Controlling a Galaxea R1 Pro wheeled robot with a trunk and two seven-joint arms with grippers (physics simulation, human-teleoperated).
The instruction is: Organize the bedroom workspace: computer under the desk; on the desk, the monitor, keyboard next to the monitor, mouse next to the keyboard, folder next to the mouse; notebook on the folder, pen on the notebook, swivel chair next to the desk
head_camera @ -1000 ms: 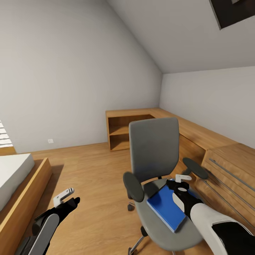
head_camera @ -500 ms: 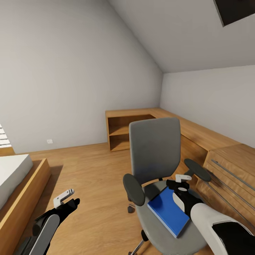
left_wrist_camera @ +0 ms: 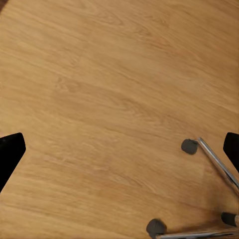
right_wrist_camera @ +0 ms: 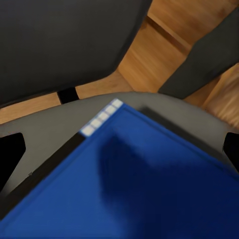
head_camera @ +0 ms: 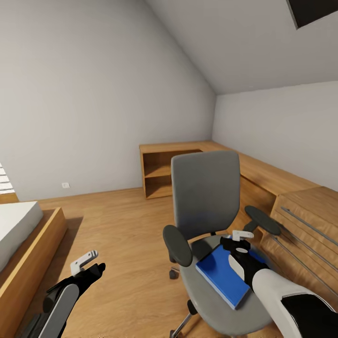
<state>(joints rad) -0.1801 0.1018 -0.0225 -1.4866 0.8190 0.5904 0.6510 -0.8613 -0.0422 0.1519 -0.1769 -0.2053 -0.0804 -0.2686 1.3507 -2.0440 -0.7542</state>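
Bed: white mattress on a light-wood frame (head_camera: 19, 234), at the far left edge of the head view, well apart from the chair.
Left gripper (head_camera: 84, 262): black, white-tipped, fingers spread wide and holding nothing; hovering over bare light-wood floor (left_wrist_camera: 99, 99), beside the chrome chair base (left_wrist_camera: 216, 162).
Swivel chair (head_camera: 204, 197): grey upholstered seat and tall back, black padded armrests; standing mid-room, in front of low light-wood cabinets (head_camera: 263, 178); glossy black desk nowhere to be made out here.
Folder (head_camera: 223, 277): flat, bright blue, rectangular; lying on the chair seat, turned at an angle to it.
Right gripper (head_camera: 240, 237): poised just above the folder's far edge; fingers apart at the borders of the right wrist view, nothing between them, blue cover (right_wrist_camera: 149, 184) directly below.
Step in hand: probably lining up to pick the folder off the seat.
Next move: likely lowering onto an edge of the folder and closing there, since a flat cover offers little purchase from above; then lifting clear and carrying to the desk.
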